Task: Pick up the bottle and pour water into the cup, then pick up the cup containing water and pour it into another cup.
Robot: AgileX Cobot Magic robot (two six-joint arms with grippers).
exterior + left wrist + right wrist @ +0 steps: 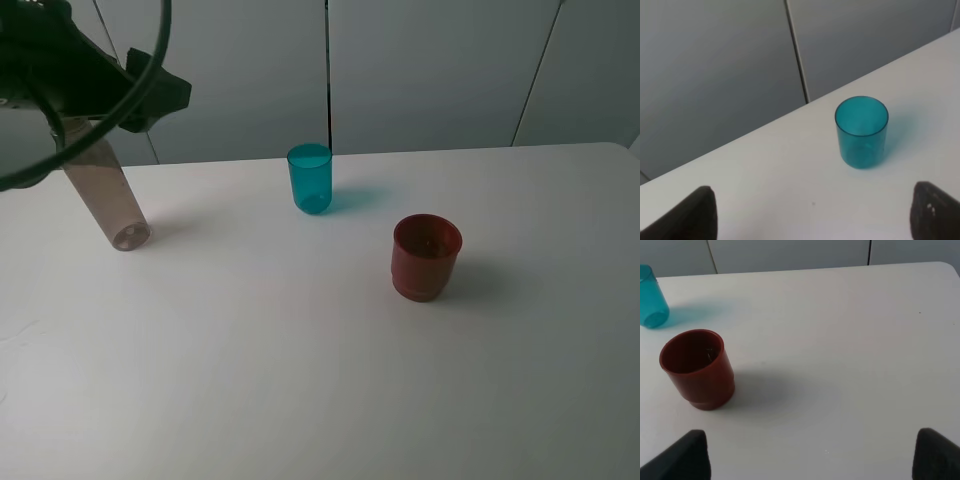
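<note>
The smoky grey-brown bottle (pixel 105 198) stands on the white table (pixel 300 380) at the far left, its neck hidden behind my left arm (pixel 90 85). The teal cup (pixel 310 178) stands upright near the back edge, and the red-brown cup (pixel 426 257) stands to its front right. In the left wrist view my left gripper (pixel 815 220) is open and empty, facing the teal cup (pixel 861 132) from a distance; the bottle does not show there. My right gripper (pixel 810 457) is open and empty, with the red-brown cup (pixel 697 369) and the teal cup (pixel 650 297) ahead of it.
The table's back edge (pixel 480 150) runs just behind the teal cup, with grey wall panels (pixel 430 70) beyond it. A black cable (pixel 160 40) loops over my left arm. My right arm is out of the exterior view.
</note>
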